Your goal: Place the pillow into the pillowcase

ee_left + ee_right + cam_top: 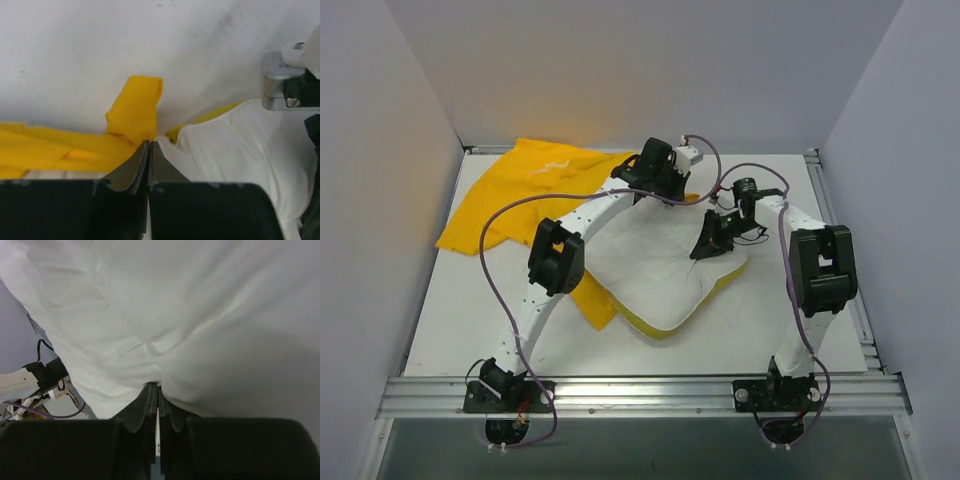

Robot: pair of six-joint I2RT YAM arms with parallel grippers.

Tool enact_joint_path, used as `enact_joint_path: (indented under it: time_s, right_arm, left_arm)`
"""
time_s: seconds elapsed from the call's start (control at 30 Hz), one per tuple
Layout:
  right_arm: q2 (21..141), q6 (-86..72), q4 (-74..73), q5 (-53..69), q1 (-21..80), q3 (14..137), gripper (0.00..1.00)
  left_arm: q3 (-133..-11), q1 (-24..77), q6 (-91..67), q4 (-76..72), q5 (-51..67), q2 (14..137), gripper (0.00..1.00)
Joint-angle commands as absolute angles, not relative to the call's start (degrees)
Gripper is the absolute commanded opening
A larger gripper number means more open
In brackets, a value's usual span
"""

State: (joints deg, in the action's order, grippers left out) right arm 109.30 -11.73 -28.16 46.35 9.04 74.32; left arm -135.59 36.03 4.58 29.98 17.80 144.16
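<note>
Soft, even overhead light; a yellow glow tints the back wall [570, 120]; both wrist views look slightly blurred up close.

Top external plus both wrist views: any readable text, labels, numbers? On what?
None legible. Faint pale marks on the crumpled bright yellow fabric pillowcase are too small and blurred to read. The soft white rectangular pillow shows no lettering in any view.

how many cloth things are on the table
2. The bright yellow fabric pillowcase lies crumpled at the far left; the soft white rectangular pillow with a yellow edge seam sits in the middle, partly on it. Anything beneath them would be hidden.
</note>
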Motion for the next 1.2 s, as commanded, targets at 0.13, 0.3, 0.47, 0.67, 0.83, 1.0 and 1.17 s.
enact_joint_path:
  time_s: [0.13, 0.3, 0.47, 0.67, 0.83, 1.0, 1.17]
  right_arm:
    - [102.92, -10.91, -23.81, 47.29, 3.7, 71.37, 0.0]
    - [102.04, -4.06, -29.08, 46.84, 2.2, 70.84, 0.0]
    - [101.25, 1.39, -34.62, 43.53, 2.29, 69.61, 0.0]
    - [101.07, 9.22, -39.28, 39.55, -3.59, 69.16, 0.0]
    - [103.45, 12.56, -45.78, 41.3, -5.8, 75.66, 0.0]
    - [102.31, 19.15, -56.04, 46.83, -5.36, 77.96, 0.0]
    - [97.31, 21.19, -61.43, 55.0, -5.01, 77.78, 0.13]
  left_arm:
    - [-132.18, 34.64, 7.7, 30.13, 22.16, 133.34, 0.44]
    - [-132.12, 32.26, 25.64, 35.16, 6.96, 129.38, 0.62]
    - [-131.75, 28.22, 32.43, 35.5, 4.75, 131.3, 0.59]
    - [-115.0, 27.76, 38.4, 41.92, 17.22, 126.75, 0.4]
    - [-94.69, 37.23, 36.83, 42.54, 22.84, 118.93, 0.28]
    - [-81.57, 45.52, 27.19, 42.46, 29.61, 110.93, 0.26]
    - [-86.82, 42.9, 19.0, 41.75, 24.8, 105.13, 0.41]
